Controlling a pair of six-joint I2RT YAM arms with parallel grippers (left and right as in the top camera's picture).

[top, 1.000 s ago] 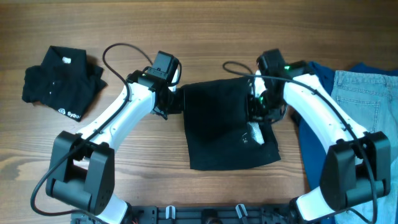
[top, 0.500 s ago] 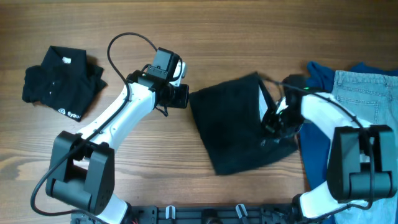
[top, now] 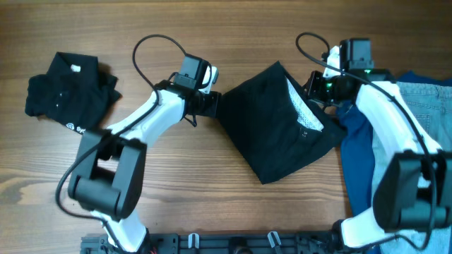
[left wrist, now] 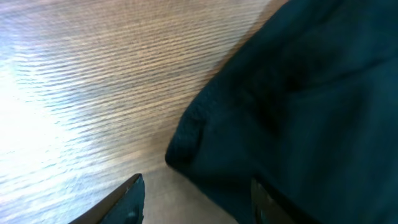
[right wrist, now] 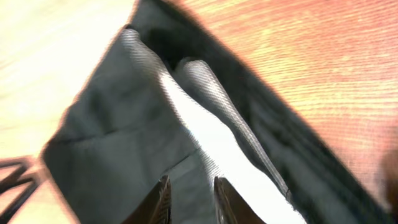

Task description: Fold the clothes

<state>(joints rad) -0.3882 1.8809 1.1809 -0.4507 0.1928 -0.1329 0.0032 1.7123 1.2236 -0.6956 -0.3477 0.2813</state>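
1. The black shorts (top: 279,130) lay square at the middle of the bench (top: 205,201) a second ago. They have since swung into a tilted diamond nearer 3 o'clock, with pale waistband lining showing at their 2 o'clock edge.
2. The left claw (top: 212,104), at their 10 o'clock corner, has let go; its fingers stand apart and the corner lies free.
3. The right claw (top: 316,86), at 1 o'clock, shows a narrow gap with nothing visibly pinched.
4. This looks like repositioning; the fold is not yet made.

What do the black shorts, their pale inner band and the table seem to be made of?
Black shorts: probably soft matte cloth, woven or knit; it drapes and creases on the table.
Pale inner band: a fine mesh-like fabric with a slight sheen; a small grid texture shows.
Table: wood or wood-look laminate, smooth; straight grain lines run across it, with glare in the left wrist view.
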